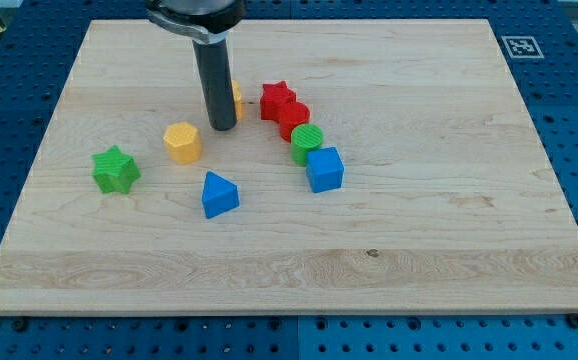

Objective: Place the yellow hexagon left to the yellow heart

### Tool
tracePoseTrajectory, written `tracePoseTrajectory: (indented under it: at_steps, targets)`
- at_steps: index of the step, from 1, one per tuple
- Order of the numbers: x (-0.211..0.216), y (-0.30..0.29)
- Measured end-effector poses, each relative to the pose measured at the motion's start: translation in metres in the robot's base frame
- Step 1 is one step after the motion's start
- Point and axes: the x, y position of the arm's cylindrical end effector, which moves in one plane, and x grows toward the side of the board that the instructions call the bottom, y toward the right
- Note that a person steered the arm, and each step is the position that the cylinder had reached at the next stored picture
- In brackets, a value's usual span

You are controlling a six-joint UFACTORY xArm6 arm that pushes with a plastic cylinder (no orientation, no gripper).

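**Rod tip between the two yellow blocks**

Camera view: there is no hand here, so it has no opening to judge and holds nothing. My tip rests on the counter. The yellow hexagon sits just toward the view's lower left of it; the yellow heart peeks out on its right, mostly hidden. Further right cluster a red star, another red block, a green cylinder and a blue cube. A green star and blue triangle lie below-left. The counter's edges are well apart from the tip.
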Motion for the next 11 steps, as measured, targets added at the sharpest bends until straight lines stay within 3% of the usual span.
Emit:
tracePoseTrajectory:
  at_steps: [2, 8, 11]
  targets:
    - [-0.001, 0.000]
    - [0.067, 0.000]
    - [0.065, -0.019]
